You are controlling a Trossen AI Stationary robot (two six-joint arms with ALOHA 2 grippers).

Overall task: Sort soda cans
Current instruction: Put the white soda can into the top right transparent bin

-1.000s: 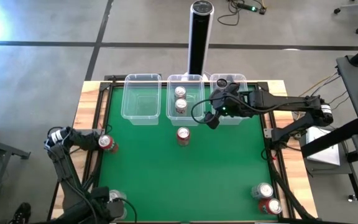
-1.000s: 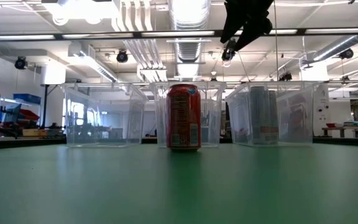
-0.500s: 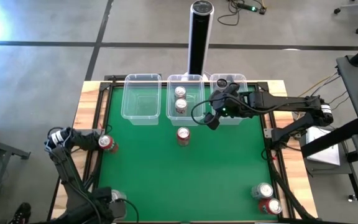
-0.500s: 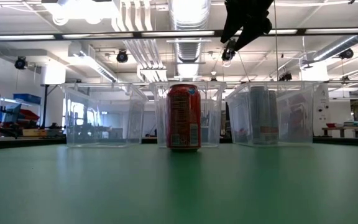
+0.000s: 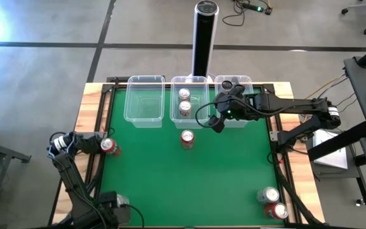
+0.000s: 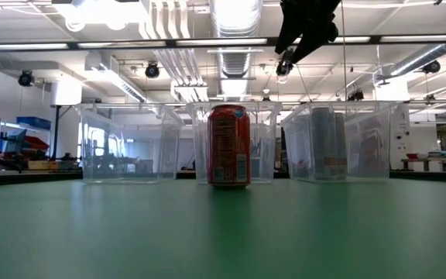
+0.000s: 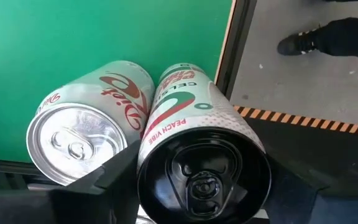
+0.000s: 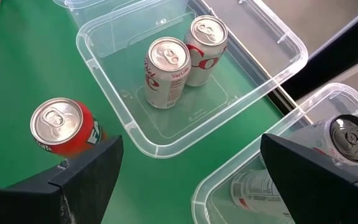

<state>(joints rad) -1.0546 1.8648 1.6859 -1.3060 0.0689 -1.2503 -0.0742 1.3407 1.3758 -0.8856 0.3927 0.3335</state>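
At the table's near left corner stand a silver can (image 7: 86, 130) and a white can with a black top (image 7: 191, 112). My left gripper (image 5: 114, 205) is down over them and shut on the white can. One red can (image 5: 187, 137) stands mid-table in front of the tubs, another (image 5: 110, 146) at the left edge. A silver can (image 5: 269, 194) and a red one (image 5: 277, 210) stand at the near right corner. My right gripper (image 5: 216, 123) hangs open high above the table, over the near rims of the middle and right tubs, with nothing between its fingers. My left gripper has the white can between its two fingers, which lie against opposite sides of its upper wall (image 7: 151, 143). The fingers come from above, pointing down along the can. The can stands upright beside the silver can; its foot seems to rest on the table.
Three clear tubs line the far edge: the left one (image 5: 129, 102) holds nothing, the middle one (image 5: 173, 102) two silver cans (image 8: 169, 71), the right one (image 5: 250, 86) more cans (image 8: 347, 140). A tall black post (image 5: 203, 38) stands behind them. The green mat's middle is free.
My left arm has shifted slightly at the near left corner. The cans stand where they were.
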